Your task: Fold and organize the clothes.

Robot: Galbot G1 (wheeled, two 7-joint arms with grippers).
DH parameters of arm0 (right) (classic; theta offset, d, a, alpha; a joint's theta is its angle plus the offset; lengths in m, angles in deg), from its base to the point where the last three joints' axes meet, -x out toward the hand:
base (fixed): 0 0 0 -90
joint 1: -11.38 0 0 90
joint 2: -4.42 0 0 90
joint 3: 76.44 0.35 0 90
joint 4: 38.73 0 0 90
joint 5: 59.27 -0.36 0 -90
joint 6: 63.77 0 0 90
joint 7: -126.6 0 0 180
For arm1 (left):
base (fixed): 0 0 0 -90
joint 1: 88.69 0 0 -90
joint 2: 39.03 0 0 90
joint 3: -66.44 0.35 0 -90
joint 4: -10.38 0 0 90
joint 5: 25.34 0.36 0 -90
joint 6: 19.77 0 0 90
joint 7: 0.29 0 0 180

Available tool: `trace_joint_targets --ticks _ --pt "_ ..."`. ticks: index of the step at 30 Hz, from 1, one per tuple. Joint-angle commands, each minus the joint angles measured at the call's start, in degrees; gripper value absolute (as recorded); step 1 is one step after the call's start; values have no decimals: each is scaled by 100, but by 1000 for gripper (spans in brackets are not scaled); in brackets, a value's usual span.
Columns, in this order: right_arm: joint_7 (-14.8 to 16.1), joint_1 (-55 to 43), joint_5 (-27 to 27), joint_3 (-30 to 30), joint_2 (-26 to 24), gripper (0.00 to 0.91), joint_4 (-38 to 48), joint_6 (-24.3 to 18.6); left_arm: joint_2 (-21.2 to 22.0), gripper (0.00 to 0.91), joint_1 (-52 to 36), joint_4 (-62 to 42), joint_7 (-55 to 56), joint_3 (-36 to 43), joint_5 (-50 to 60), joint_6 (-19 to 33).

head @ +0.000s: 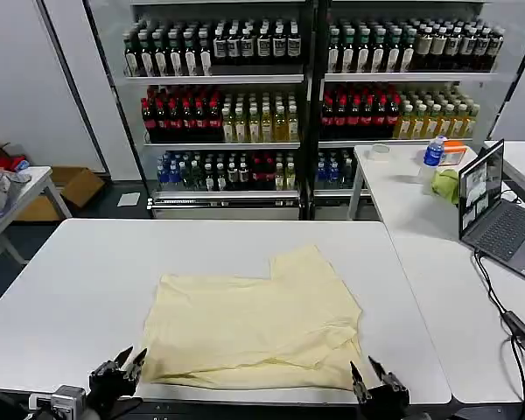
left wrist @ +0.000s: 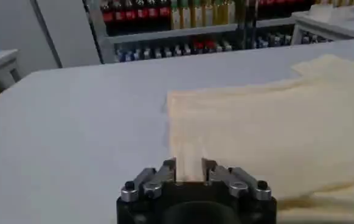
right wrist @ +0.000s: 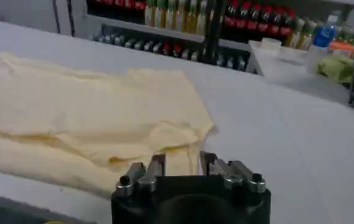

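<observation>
The clothes are one pale cream-yellow T-shirt lying partly folded on the white table, with one flap reaching toward the far right. My left gripper is open at the table's near edge, just beside the shirt's near left corner. In the left wrist view this gripper points at the shirt's edge, and cloth shows beyond the gap between its fingers. My right gripper is open at the near right corner of the shirt. From the right wrist, that gripper sits before the rumpled hem.
A second white table on the right carries an open laptop, a cable, a yellow-green cloth lump and a blue bottle. Shelves of bottles stand behind. A side table with a grey-white heap is at far left.
</observation>
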Motion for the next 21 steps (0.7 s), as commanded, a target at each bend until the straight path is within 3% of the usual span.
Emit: trace_joint_targets --ticks 1,8,13,21 --pt "-115 -1166 -424 -76 -120 907 369 136 -92 907 -250 76 56 -2 -47 -59" --pt "-335 -3272 -1054 -1047 -62 907 1663 535 -409 907 -1189 -535 182 322 -734 1" --pt "-296 -4320 -1550 -1361 -59 907 2591 563 -661 907 -2071 -1256 251 647 -903 -70" --pt "-415 -5777 -1739 -2055 225 907 3907 568 -952 907 -3541 -2398 293 1418 -1201 -294"
